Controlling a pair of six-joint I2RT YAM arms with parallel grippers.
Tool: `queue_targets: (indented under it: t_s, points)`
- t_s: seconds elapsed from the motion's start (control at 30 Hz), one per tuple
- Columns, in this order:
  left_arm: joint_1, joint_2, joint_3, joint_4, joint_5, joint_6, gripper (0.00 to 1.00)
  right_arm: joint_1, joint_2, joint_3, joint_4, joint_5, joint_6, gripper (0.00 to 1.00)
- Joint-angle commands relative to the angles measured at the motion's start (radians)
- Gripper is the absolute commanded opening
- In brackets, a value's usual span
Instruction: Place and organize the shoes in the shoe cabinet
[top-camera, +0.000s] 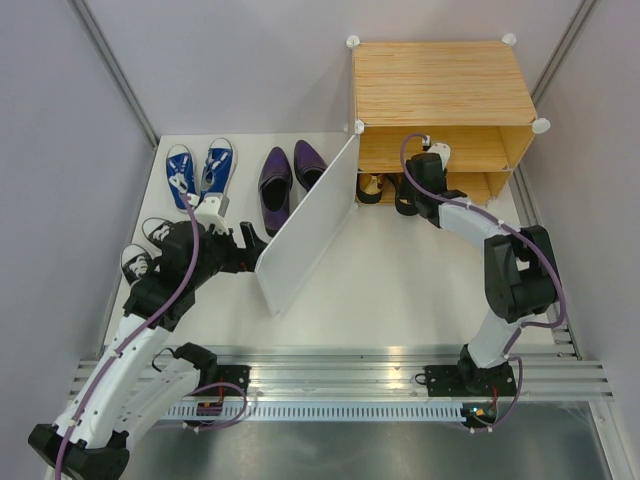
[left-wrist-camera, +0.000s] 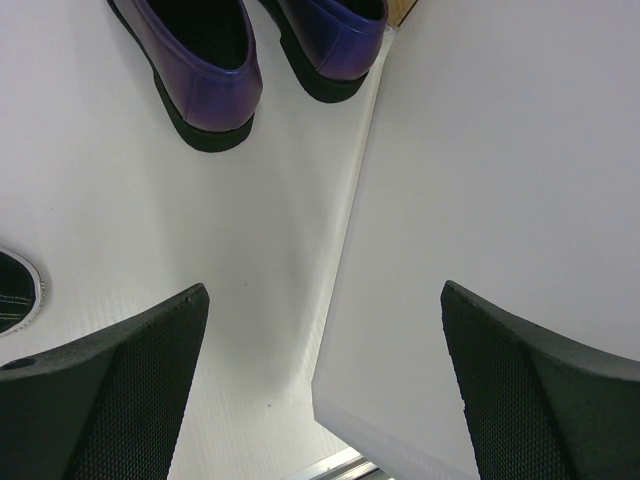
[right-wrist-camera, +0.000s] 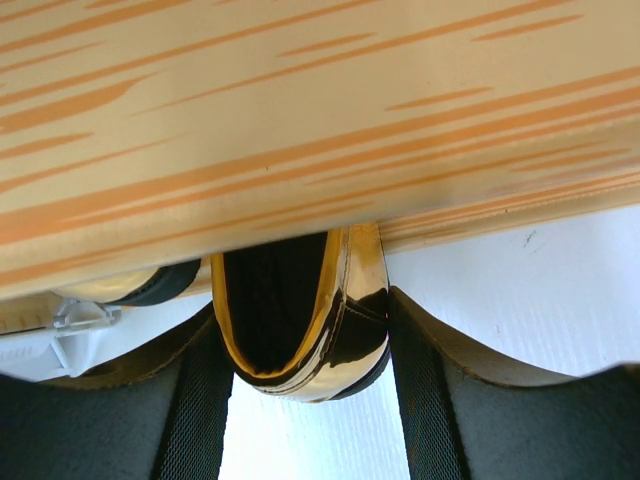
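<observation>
Nearest, black shoes (top-camera: 148, 246) sit on the table (top-camera: 400, 290), partly hidden under the left arm. They look light with rubbery soles; judged best pinched across the collar or heel.

The left gripper (left-wrist-camera: 322, 290) is spread fully wide and holds nothing. The free edge of the white door panel (top-camera: 305, 225) stands in the gap between its fingers (left-wrist-camera: 130, 380); contact can't be told. The panel looks thin, stiff and smooth, so it's probably easy to nudge and hard to pinch.

Further out, blue sneakers (top-camera: 198, 172) and purple dress shoes (top-camera: 290, 175) are lined up side by side with toes pointing away, and neither is shelved yet. The purple leather looks slick; take it at the heel cup.

Farthest is the shoe cabinet (top-camera: 440, 80) with its door swung open. The right gripper (right-wrist-camera: 305, 330) is at the lower shelf, jaws part closed and clamped on the heel of a gold shoe (right-wrist-camera: 350, 330), pads on both sides, toe end already under the wood panel. The glossy shell is likely slippery, and the rigid heel gives the firmest hold. The other gold shoe (right-wrist-camera: 130, 285) lies just beside it, also on the lower level.
</observation>
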Motion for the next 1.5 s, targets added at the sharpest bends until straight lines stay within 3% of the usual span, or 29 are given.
queue_targets:
  t_s: [0.0, 0.27, 0.73, 0.77, 0.8, 0.9, 1.1, 1.23, 1.47]
  points:
    - [-0.002, 0.002, 0.008, 0.016, 0.019, 0.034, 0.99, -0.001, 0.024, 0.082, 0.064, 0.03, 0.035, 0.02]
    - [-0.002, 0.001, 0.01, 0.016, 0.022, 0.035, 0.99, -0.001, 0.073, 0.106, 0.099, -0.001, 0.042, 0.04]
    - [-0.002, 0.007, 0.011, 0.016, 0.03, 0.035, 0.99, 0.0, 0.113, 0.066, 0.233, -0.107, 0.035, 0.17]
    - [-0.002, 0.007, 0.01, 0.016, 0.03, 0.035, 0.99, 0.0, 0.113, 0.067, 0.234, -0.104, 0.033, 0.2]
    - [-0.002, 0.008, 0.01, 0.018, 0.03, 0.035, 0.99, 0.0, 0.115, 0.067, 0.237, -0.101, 0.03, 0.3]
    - [-0.002, 0.008, 0.01, 0.016, 0.032, 0.035, 0.99, 0.0, 0.113, 0.069, 0.233, -0.107, 0.033, 0.49]
    - [-0.002, 0.007, 0.01, 0.018, 0.032, 0.035, 0.99, 0.0, 0.079, 0.034, 0.227, -0.125, 0.041, 0.71]
    - [-0.002, 0.007, 0.01, 0.018, 0.033, 0.035, 0.99, 0.0, 0.059, 0.029, 0.205, -0.142, 0.035, 0.81]
    - [-0.002, 0.007, 0.01, 0.018, 0.033, 0.035, 0.99, 0.0, 0.012, -0.005, 0.178, -0.134, 0.038, 0.84]
